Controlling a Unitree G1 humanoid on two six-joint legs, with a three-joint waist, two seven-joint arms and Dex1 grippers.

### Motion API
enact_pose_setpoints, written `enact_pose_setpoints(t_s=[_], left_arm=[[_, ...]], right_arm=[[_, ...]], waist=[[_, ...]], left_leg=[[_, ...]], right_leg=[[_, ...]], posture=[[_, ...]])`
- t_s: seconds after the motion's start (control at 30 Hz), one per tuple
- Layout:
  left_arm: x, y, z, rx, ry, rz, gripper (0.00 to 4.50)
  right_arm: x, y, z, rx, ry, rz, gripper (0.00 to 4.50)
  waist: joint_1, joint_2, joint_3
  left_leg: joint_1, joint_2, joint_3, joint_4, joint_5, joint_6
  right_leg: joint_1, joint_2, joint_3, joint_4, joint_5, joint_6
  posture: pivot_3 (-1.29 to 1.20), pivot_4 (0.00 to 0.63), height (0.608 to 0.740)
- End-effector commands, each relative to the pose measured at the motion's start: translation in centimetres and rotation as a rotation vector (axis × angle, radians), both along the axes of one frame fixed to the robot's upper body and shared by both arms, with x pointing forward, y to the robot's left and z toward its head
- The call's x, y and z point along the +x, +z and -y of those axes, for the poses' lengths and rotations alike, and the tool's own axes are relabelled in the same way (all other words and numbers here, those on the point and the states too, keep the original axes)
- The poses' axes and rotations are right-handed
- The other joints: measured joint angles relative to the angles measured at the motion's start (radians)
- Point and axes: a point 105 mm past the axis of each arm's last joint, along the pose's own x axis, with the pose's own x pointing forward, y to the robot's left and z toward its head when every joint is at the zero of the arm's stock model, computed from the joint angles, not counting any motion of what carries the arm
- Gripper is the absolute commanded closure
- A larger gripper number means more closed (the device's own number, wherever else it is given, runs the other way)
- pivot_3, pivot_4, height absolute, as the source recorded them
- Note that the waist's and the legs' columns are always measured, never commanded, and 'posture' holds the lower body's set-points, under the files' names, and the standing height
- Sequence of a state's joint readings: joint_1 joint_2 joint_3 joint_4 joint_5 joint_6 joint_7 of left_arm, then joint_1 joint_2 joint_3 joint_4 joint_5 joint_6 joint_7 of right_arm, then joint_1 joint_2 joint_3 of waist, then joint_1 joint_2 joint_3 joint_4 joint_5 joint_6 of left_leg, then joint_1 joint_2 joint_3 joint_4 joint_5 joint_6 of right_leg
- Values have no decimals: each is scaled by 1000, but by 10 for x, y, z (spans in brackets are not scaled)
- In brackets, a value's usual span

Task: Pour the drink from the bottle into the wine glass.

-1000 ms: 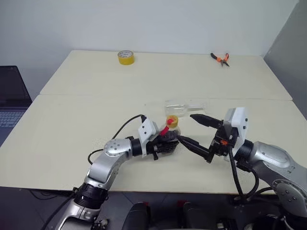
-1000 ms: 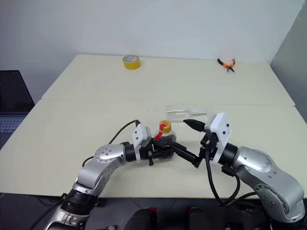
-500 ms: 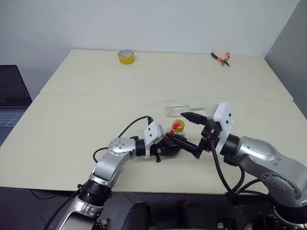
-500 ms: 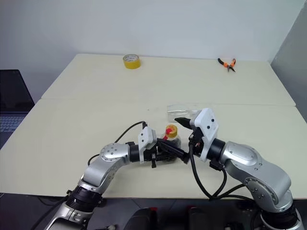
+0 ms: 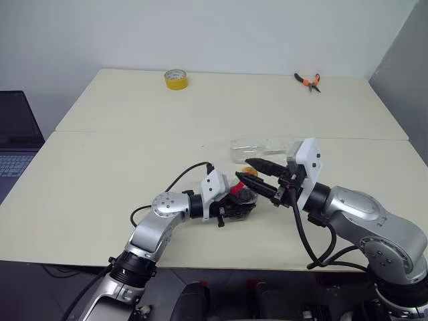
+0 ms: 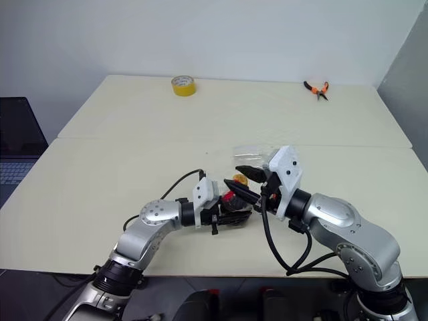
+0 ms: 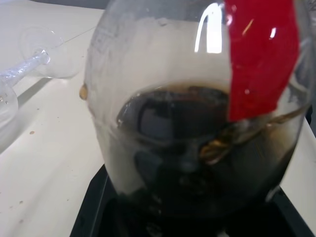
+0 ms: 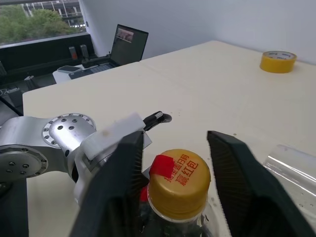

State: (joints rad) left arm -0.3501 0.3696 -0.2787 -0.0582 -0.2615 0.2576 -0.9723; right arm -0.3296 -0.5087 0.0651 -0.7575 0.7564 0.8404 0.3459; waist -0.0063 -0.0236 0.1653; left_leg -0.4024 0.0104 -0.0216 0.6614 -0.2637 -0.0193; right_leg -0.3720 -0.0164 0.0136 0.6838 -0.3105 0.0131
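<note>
Bottle: the bottle (image 8: 178, 185) stands near the front of the table (image 5: 120, 154), held between the two arms; its yellow cap (image 8: 179, 178) is on, so nothing can pour yet
Drink: the drink (image 7: 197, 148) is dark and fills the lower part of the round body
Handling: probably light and a little springy, being thin plastic; the smooth ribbed belly could slip or dent if squeezed hard; the belly suits the holding hand, the cap the twisting one
Glass: the wine glass (image 5: 257, 145) lies on its side just behind the bottle; likely fragile and prone to roll; best taken by the stem
Left gripper: the left gripper (image 5: 239, 202) reaches in level from the left, clamped on the bottle's belly
Right gripper: the right gripper (image 8: 175, 163) comes in level from the right, its fingers (image 8: 121, 180) straddling the cap with a small gap either side; narrowed, not yet pinching it
Beyond: a tape roll (image 5: 175, 79) and pliers (image 5: 307, 82) sit at the far edge; a laptop (image 5: 17, 137) lies off to the left
</note>
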Motion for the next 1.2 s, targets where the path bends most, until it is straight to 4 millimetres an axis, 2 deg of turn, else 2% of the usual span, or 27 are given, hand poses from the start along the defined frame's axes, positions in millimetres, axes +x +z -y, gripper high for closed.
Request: enact_pose_setpoints(t_s=[0.03, 0.33, 0.37, 0.43, 0.47, 0.53, 0.67, 0.77, 0.9, 0.93, 1.0, 1.13, 1.2], left_arm=[[0, 12, 3, -26, -15, 48, 2822], [0, 13, 3, -28, -15, 50, 3209], [-1, 13, 3, -29, -19, 47, 3216], [-2, 14, 3, -28, -29, 45, 3226], [-3, 15, 4, -27, -37, 45, 3227], [-3, 15, 4, -25, -44, 47, 3229], [-3, 17, 5, -26, -43, 51, 3233], [-1, 17, 4, -26, -31, 57, 3234], [0, 17, 2, -26, -15, 62, 3235], [0, 17, 2, -27, -13, 62, 3237], [0, 17, 2, -27, -11, 63, 3238], [0, 16, 2, -23, -14, 65, 3240], [0, 16, 2, -21, -16, 65, 3241]], right_arm=[[-2, 5, 2, -30, 10, 40, 3320], [1, -1, 6, -106, 35, 67, 3376], [1, -3, 7, -127, 52, 74, 3596], [3, -10, 12, -189, 95, 95, 4328], [5, -13, 15, -225, 120, 110, 4500], [13, -14, 22, -266, 137, 134, 4500], [21, -5, 28, -277, 182, 165, 4500], [15, 8, 29, -200, 236, 139, 4500], [5, 19, 28, -73, 242, 68, 3615], [1, 19, 26, -54, 246, 49, 3164], [-6, 19, 23, -26, 241, 27, 2562], [-8, 17, 19, -18, 167, 23, 1215], [-7, 15, 16, -23, 134, 27, 1206]], waist=[[0, 0, 0], [0, 0, 0], [0, 0, 0], [0, 0, 0], [0, 0, 0], [-1, 0, 0], [-1, 0, 0], [1, 1, 1], [2, 1, 2], [2, 1, 2], [2, 1, 2], [2, 1, 2], [2, 1, 2]], left_leg=[[0, 0, 0, 0, 0, 0], [0, 0, 0, 0, 0, 0], [0, 0, 0, 0, 0, 0], [0, 0, 0, 0, 0, 0], [0, 0, 0, 0, 0, 0], [1, 0, 0, 0, 0, 0], [1, 0, 0, 0, 0, 0], [0, 0, 0, 0, 0, 0], [-1, 0, 0, 0, 0, 0], [-1, 0, 0, 0, 0, 0], [-1, 0, -1, 0, 0, 0], [-1, 0, -1, 0, 0, 0], [-1, 0, -1, 0, 0, 0]], right_leg=[[0, 0, 0, 0, 0, 0], [0, 0, 0, 0, 0, 0], [0, 0, 0, 0, 0, 0], [0, 0, 0, 0, 0, 0], [0, 0, 0, -1, 0, 0], [1, 0, 0, -1, 0, 0], [1, 0, 0, -1, 0, 0], [0, 0, 0, -1, 0, 0], [0, -1, 0, -1, 0, 0], [0, -1, 0, -1, 0, 0], [0, -1, -1, -1, 0, 0], [0, -1, -1, -1, 0, 0], [0, -1, -1, -1, 0, 0]], posture=[[0, 150, 740], [0, 150, 740], [0, 150, 740], [0, 150, 740], [0, 150, 740], [0, 150, 740], [0, 150, 740], [0, 150, 740], [0, 150, 740], [0, 150, 740], [0, 150, 740], [0, 150, 740], [0, 150, 740]])
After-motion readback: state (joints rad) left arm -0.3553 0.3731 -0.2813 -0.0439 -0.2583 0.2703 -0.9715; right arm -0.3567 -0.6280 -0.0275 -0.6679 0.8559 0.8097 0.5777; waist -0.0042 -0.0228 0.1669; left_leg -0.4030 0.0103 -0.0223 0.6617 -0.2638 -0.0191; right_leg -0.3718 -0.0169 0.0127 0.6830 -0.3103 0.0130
